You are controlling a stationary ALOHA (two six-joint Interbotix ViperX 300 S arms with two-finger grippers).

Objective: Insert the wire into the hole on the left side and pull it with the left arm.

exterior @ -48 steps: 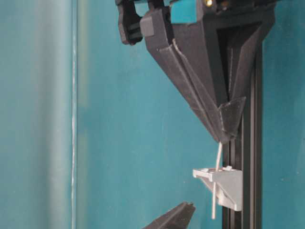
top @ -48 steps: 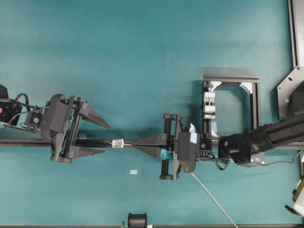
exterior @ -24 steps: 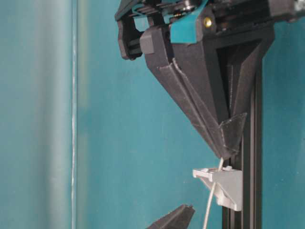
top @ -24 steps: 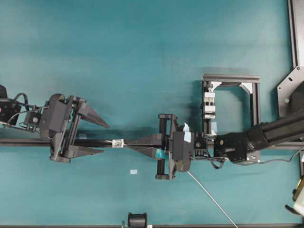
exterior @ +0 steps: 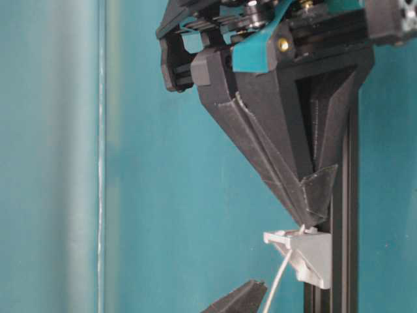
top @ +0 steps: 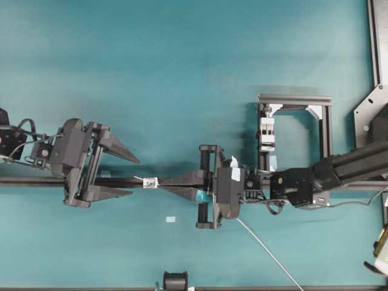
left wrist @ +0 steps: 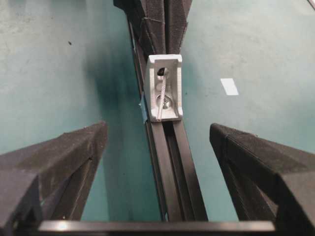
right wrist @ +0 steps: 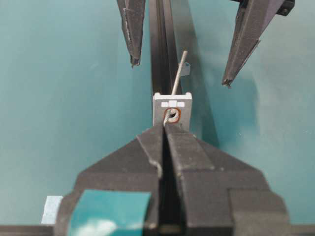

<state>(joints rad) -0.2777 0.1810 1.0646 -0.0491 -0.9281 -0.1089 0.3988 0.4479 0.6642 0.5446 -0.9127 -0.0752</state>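
We are seeing two black arms built of matte plastic. The left tool point(top: 124, 176) is wearing two long wedge fingers point(left wrist: 59, 162), plain black, with a finely ribbed printed surface. Thin black cables are looping behind its wrist, beside a small red part at the frame edge. The right tool point(top: 163, 182) is showing matching wedge fingers point(right wrist: 197, 162), a teal tape patch point(right wrist: 110, 206) and pale blue tape patches point(top: 235, 174) on its body. A brass-coloured screw point(exterior: 282, 44) is sitting in its teal bracket. The right arm point(top: 339, 173) is showing cylindrical black segments.
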